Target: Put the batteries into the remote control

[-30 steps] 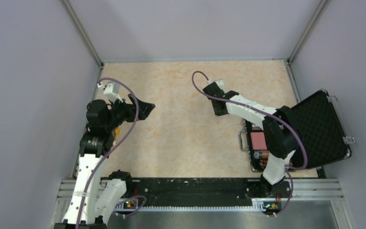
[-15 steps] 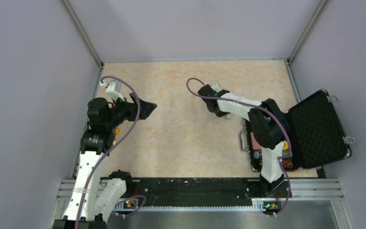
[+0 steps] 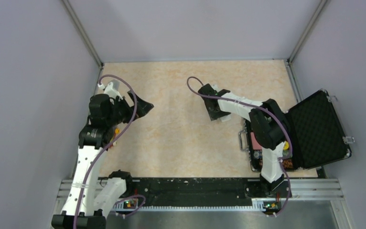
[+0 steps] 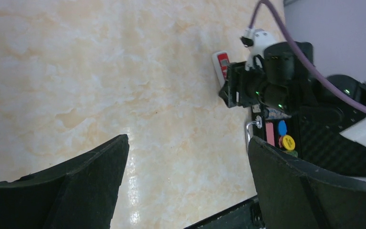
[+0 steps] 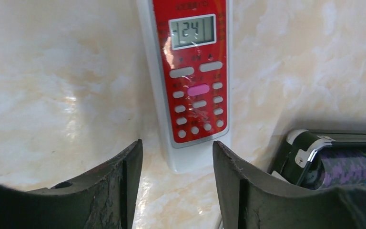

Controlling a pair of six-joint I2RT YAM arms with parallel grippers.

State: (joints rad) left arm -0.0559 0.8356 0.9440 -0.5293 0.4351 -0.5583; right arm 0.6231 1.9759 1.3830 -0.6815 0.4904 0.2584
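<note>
**Remote face-up beneath the parted right end effector**

The remote control (image 5: 190,81) lay flat on the marbled tabletop (image 3: 181,143), red button panel up and its small display lit. The right end effector (image 5: 176,145) hung over the remote's near end, its fingers (image 5: 124,186) parted about as wide as the remote and not clamped on it. From above, the right wrist hid the remote almost completely. Just beside that near end sat a corner of the open black case (image 3: 314,129), holding a striped poker-chip roll (image 5: 348,167) and a pink card deck (image 3: 257,140). The left end effector (image 4: 186,162) was spread wide over bare tabletop, well apart from the remote, holding nothing.
</note>
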